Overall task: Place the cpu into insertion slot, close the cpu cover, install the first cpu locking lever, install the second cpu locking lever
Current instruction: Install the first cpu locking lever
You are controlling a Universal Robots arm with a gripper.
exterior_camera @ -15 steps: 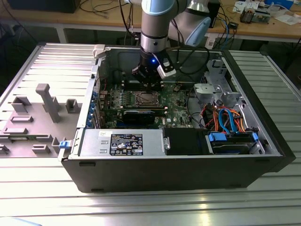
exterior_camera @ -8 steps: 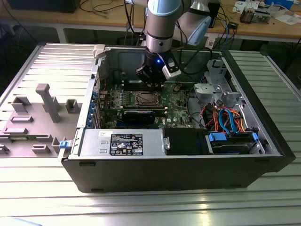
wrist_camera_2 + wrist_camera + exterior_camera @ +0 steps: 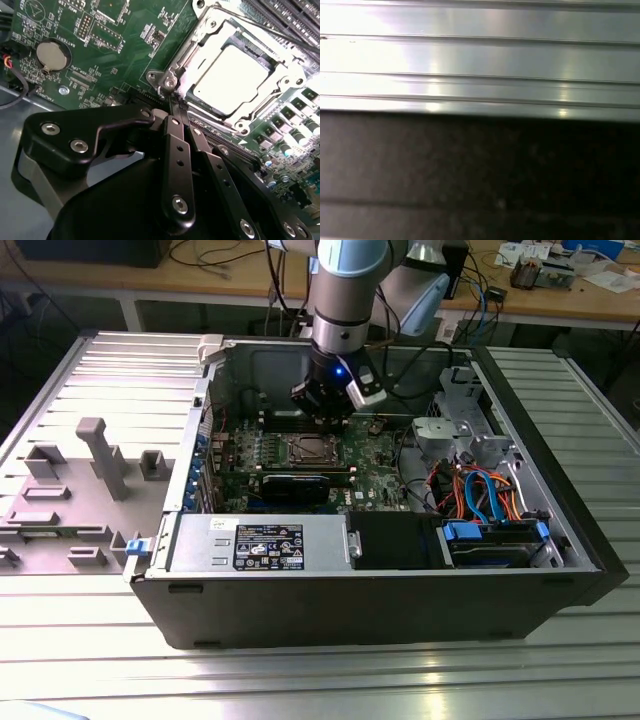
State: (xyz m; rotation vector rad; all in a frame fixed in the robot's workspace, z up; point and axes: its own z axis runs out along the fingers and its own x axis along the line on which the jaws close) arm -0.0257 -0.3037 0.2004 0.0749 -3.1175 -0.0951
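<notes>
Up close in the second wrist view, the black claw (image 3: pixel 172 100) has its two slim fingers (image 3: pixel 176 150) pressed together into a narrow point, holding nothing. The tips touch a silver hinge corner of the cpu cover (image 3: pixel 200 50), which lies flat over the insertion slot (image 3: pixel 187 90). The cpu (image 3: pixel 230 77), a pale silver-grey square, sits inside the slot and shows through the cover's square window. A thin locking lever (image 3: pixel 280 35) runs along the far side of the cover. Green motherboard (image 3: pixel 115 55) surrounds the socket, with a round coin battery (image 3: pixel 51 55) well apart. From the exterior view, the claw (image 3: pixel 328 412) hangs just above the socket (image 3: pixel 312 449) inside an open computer case (image 3: pixel 400 580) on a ribbed metal worktop (image 3: pixel 300 680).
</notes>
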